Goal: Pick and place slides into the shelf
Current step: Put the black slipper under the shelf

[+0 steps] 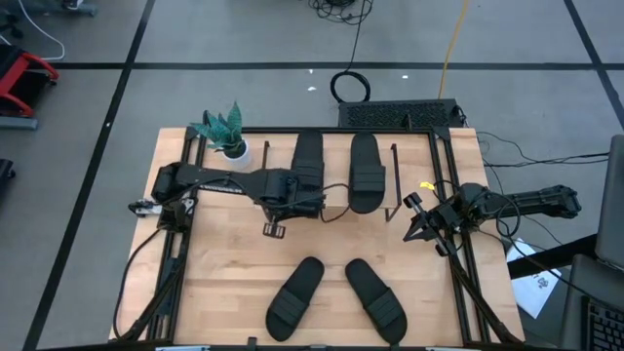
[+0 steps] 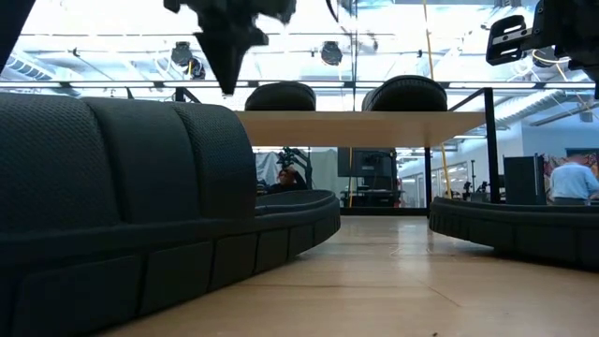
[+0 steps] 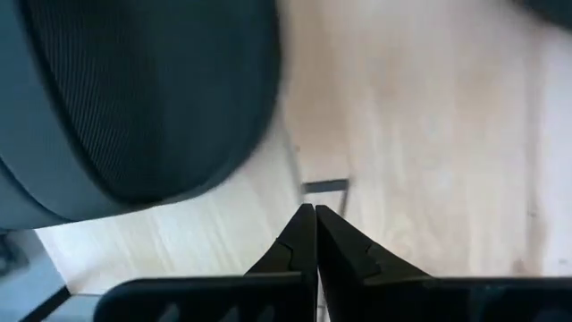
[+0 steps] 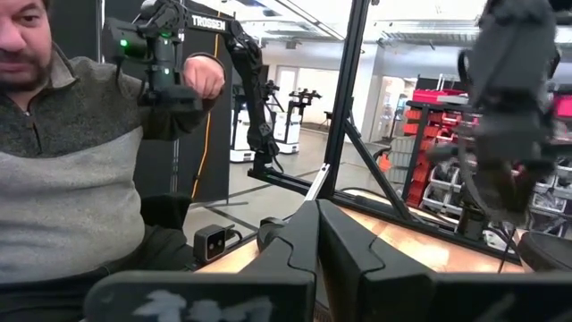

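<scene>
Two slides are parked on the front part of the counter point(image 1: 224, 263), the left one point(image 1: 295, 297) and the right one point(image 1: 375, 298) angled apart like a V; the left one fills most of the low view. Further back, the other two slides point(image 1: 309, 161) point(image 1: 365, 172) are seen side by side on the shelf point(image 1: 385, 146), toes pointing toward the front.

Left gripper point(image 1: 274, 230) is held above the counter just in front of the shelf's left side, jaws closed on nothing. Right gripper point(image 1: 413, 232) is held near the counter's right edge, jaws also pressed together and empty.

A small potted plant point(image 1: 226, 132) is spotted at the back left corner. A person point(image 4: 71, 161) is seen beyond the counter in the right wrist view.
</scene>
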Motion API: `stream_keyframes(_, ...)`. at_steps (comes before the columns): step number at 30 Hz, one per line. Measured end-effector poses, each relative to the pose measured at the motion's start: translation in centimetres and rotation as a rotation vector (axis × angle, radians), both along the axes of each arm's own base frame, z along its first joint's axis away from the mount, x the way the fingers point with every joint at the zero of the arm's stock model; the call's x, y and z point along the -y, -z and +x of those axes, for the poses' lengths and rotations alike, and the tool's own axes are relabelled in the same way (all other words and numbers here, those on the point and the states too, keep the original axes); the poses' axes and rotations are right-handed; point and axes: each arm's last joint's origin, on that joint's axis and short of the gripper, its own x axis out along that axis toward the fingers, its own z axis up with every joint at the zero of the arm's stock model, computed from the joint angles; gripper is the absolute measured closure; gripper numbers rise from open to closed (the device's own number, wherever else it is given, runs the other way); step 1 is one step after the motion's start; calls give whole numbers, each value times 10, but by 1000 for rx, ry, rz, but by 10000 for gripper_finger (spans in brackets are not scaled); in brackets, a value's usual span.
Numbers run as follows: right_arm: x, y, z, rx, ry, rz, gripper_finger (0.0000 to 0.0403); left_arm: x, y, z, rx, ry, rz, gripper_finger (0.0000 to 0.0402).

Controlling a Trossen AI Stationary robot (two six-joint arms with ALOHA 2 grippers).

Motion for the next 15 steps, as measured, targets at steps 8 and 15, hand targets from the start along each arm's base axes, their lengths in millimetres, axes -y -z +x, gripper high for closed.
stream_keyframes(8, 0, 0, 0, 0, 0, 0, 403, 55, -47, -25, 273, 225, -198, 402)
stream_keyframes(15, 0, 0, 0, -3, 1, -4, 403, 97, -37, -57, 511, 520, -415, 402)
